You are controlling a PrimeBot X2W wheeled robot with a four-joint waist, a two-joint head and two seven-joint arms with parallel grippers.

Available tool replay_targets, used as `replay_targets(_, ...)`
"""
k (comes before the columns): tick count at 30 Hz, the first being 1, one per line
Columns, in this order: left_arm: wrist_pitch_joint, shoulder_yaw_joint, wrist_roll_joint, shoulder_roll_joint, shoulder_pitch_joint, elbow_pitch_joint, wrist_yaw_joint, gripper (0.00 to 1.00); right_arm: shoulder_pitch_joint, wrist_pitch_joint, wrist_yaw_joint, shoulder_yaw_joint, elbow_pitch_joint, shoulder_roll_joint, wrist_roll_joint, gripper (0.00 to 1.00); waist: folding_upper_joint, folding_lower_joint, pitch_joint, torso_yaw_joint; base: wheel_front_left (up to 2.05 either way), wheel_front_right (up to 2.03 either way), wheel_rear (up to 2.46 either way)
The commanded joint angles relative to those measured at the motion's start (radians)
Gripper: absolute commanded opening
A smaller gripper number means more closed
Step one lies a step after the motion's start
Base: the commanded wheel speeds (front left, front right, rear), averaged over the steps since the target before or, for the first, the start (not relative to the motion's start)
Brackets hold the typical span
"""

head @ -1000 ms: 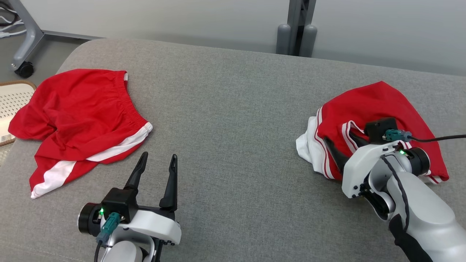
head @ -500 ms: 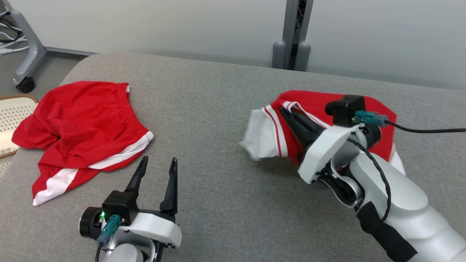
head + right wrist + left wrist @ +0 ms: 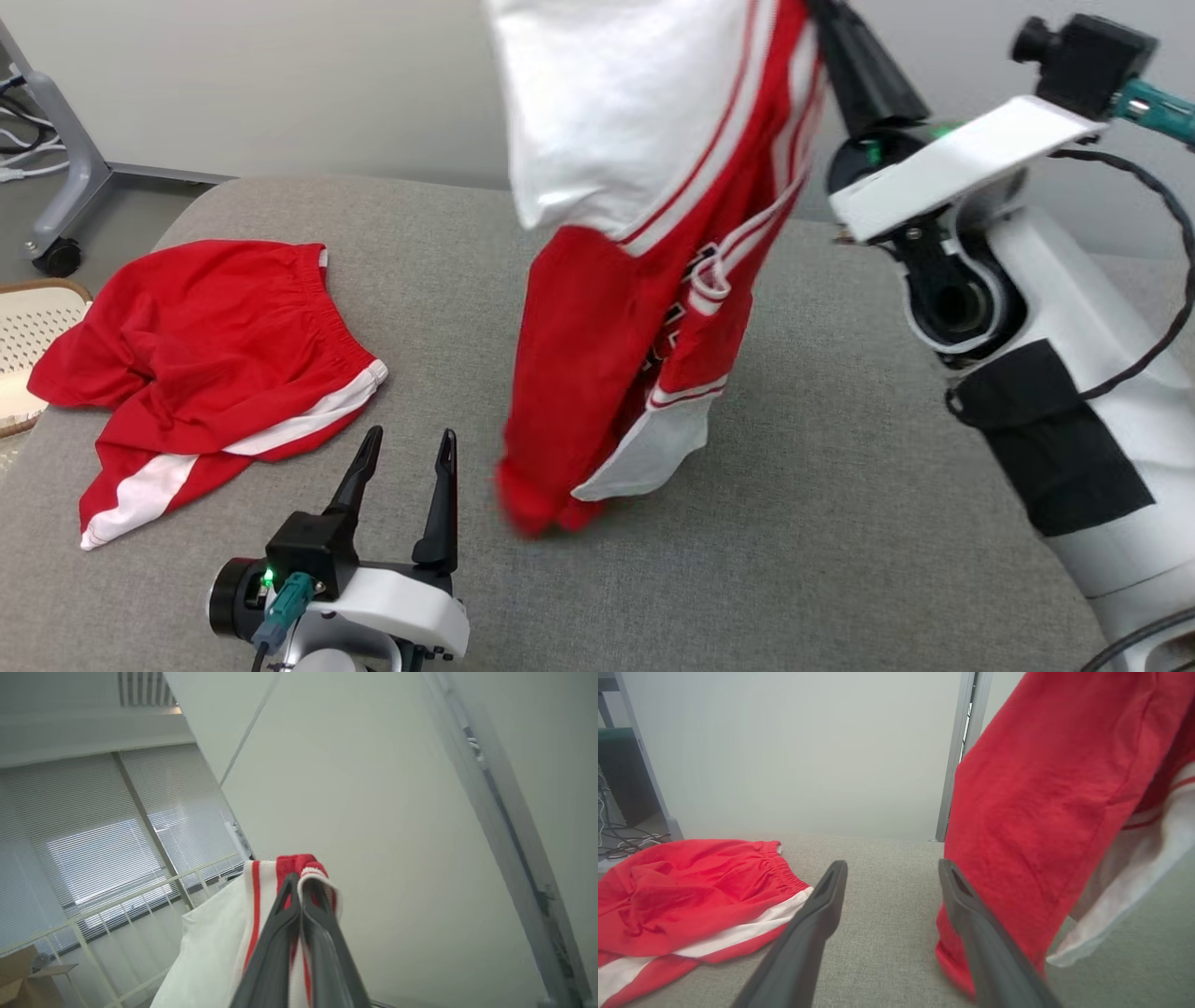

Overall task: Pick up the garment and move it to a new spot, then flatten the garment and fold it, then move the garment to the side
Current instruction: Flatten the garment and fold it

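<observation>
Holding a red-and-white garment (image 3: 597,308) high in the clenched right claw (image 3: 299,882), hem hanging above the grey surface (image 3: 840,523), with the left claw (image 3: 406,443) released, empty.

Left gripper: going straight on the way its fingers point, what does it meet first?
Probably nothing: the open left gripper points along bare grey cushion between the red shorts and the hanging garment. The finger nearer the garment might brush its hem; depth is unclear.

I am counting two red-and-white garments, the hanging jersey (image 3: 597,355) and the lying shorts (image 3: 205,345), two grippers of mine, the left gripper (image 3: 411,433) and the right gripper (image 3: 302,879), one grey padded table (image 3: 840,523) and one perforated tray (image 3: 33,327).
</observation>
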Motion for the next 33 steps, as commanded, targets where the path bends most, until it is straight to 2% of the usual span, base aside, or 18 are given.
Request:
replay_targets(1,-0.002,0.002,-0.002,0.003,0.002,-0.003,0.004,1.00,0.022,0.004,0.000,-0.052,0.078,-0.020,0.027,0.00,0.0000,-0.0001,-0.002,-0.001,0.00,0.00,0.00)
replay_targets(8,-0.002,0.010,0.008,0.003,-0.002,-0.008,-0.001,1.00,0.101,0.020,0.001,-0.217,0.428,-0.078,0.083,0.00,0.0000,-0.0001,0.025,-0.011,0.00,0.00,0.00)
replay_targets(12,-0.002,0.017,0.017,0.003,-0.021,-0.006,-0.010,1.00,0.095,-0.003,0.001,-0.290,0.631,-0.099,0.110,0.00,0.0000,-0.0001,0.051,-0.025,0.00,0.00,0.00)
replay_targets(17,-0.002,0.010,0.026,0.003,-0.039,0.001,-0.018,1.00,0.070,-0.011,0.001,-0.337,0.773,-0.122,0.129,0.00,0.0000,-0.0001,0.076,-0.042,0.00,0.00,0.00)
replay_targets(18,-0.002,0.008,0.027,0.003,-0.044,0.002,-0.019,1.00,0.070,-0.014,0.001,-0.340,0.786,-0.127,0.129,0.47,0.0000,-0.0001,0.079,-0.045,0.00,0.00,0.00)
replay_targets(19,-0.002,0.007,0.028,0.003,-0.046,0.003,-0.021,1.00,0.073,-0.007,0.001,-0.345,0.800,-0.129,0.135,1.00,0.0000,-0.0001,0.081,-0.048,0.00,0.00,0.00)
replay_targets(27,-0.002,0.004,0.033,0.003,-0.035,0.012,-0.020,1.00,0.129,0.106,0.001,-0.354,0.839,-0.154,0.109,1.00,0.0000,-0.0001,0.057,-0.081,0.00,0.00,0.00)
replay_targets(33,-0.002,0.005,0.026,0.003,-0.019,0.011,-0.021,1.00,0.147,0.116,0.001,-0.339,0.837,-0.169,0.047,1.00,0.0000,-0.0001,0.019,-0.107,0.00,0.00,0.00)
